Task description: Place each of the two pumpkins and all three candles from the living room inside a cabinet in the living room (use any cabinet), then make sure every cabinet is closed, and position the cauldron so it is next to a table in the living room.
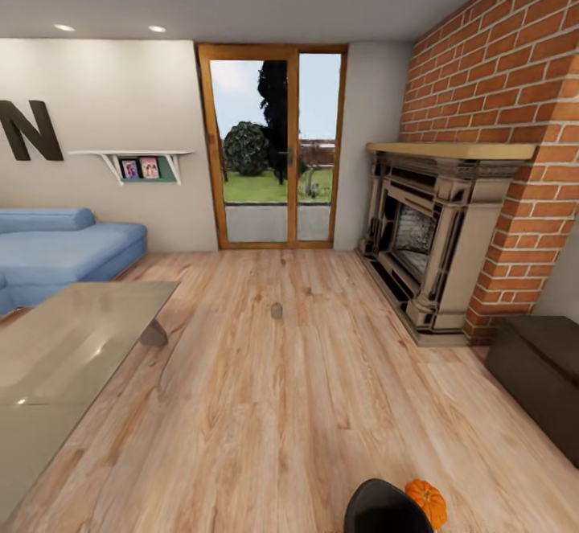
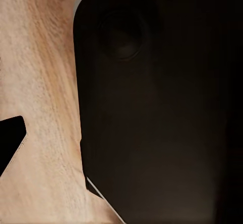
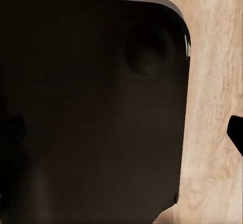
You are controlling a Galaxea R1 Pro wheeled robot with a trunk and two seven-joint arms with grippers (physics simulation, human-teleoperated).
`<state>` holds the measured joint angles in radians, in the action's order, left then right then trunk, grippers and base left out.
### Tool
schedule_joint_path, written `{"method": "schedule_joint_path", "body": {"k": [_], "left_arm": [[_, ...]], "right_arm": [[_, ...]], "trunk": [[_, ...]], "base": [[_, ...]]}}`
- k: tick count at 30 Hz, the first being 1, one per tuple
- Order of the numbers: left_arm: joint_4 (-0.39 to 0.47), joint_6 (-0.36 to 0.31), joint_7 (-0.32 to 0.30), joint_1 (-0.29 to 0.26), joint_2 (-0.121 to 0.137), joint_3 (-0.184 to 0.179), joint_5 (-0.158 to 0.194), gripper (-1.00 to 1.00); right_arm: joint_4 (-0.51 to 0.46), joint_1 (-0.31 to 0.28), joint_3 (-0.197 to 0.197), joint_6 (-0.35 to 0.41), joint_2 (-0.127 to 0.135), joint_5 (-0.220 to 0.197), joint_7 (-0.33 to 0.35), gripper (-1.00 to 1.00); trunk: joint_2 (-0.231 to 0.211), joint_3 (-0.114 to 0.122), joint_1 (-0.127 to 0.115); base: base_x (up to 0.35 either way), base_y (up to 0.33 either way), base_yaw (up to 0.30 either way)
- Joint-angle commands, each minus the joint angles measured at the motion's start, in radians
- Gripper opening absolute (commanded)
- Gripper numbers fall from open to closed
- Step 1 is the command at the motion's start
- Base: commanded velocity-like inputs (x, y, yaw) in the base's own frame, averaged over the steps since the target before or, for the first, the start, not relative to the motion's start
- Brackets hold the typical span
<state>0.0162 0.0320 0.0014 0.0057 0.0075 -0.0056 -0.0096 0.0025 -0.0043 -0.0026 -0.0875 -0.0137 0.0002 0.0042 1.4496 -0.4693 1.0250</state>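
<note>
Head view, nearest at 6 o'clock: the black cauldron at the bottom edge; a pumpkin point(image 1: 427, 501) touching it on its 3 o'clock side, on the wood floor point(image 1: 305, 404). At 8 o'clock the table point(image 1: 72, 348), grey reflective top, one slab leg showing at its far corner; behind it at 9 o'clock a blue sofa point(image 1: 64, 248). At 4 o'clock a dark-brown cabinet point(image 1: 539, 380), front flush, against the pale wall point(image 1: 507, 75); fireplace point(image 1: 434, 235) just beyond it at 2 o'clock. Small dark object point(image 1: 277, 310) on the floor near centre, too small to identify. Glass door point(image 1: 273, 147) at 12 o'clock; shelf point(image 1: 141, 165) with photos at 10 o'clock.

Left wrist view: dark rounded panel point(image 2: 157, 112) over wood floor; a black tip point(image 2: 10, 143) at the edge; gripper state cannot be told. Right wrist view: a like dark panel point(image 3: 91, 107), a black tip point(image 3: 236, 133); state cannot be told.
</note>
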Motion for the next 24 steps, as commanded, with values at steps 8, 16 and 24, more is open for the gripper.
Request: {"method": "schedule_joint_path", "body": {"k": [8, 16, 24], "left_arm": [[0.002, 0.002, 0.000, 0.001, 0.000, -0.001, -0.001, 1.00], [0.002, 0.002, 0.000, 0.001, 0.000, -0.001, -0.001, 1.00], [0.002, 0.002, 0.000, 0.001, 0.001, -0.001, -0.001, 1.00]], "right_arm": [[0.001, -0.001, 0.000, -0.003, 0.000, 0.000, 0.000, 1.00], [0.001, 0.000, 0.000, -0.004, 0.000, 0.000, 0.000, 1.00], [0.001, 0.000, 0.000, -0.007, 0.000, 0.000, 0.000, 1.00]], "trunk": [[0.000, -0.001, 0.000], [0.000, -0.001, 0.000], [0.000, -0.001, 0.000]], "base": [[0.000, 0.000, -0.291], [0.029, 0.000, -0.290], [0.181, 0.000, -0.290]]}}
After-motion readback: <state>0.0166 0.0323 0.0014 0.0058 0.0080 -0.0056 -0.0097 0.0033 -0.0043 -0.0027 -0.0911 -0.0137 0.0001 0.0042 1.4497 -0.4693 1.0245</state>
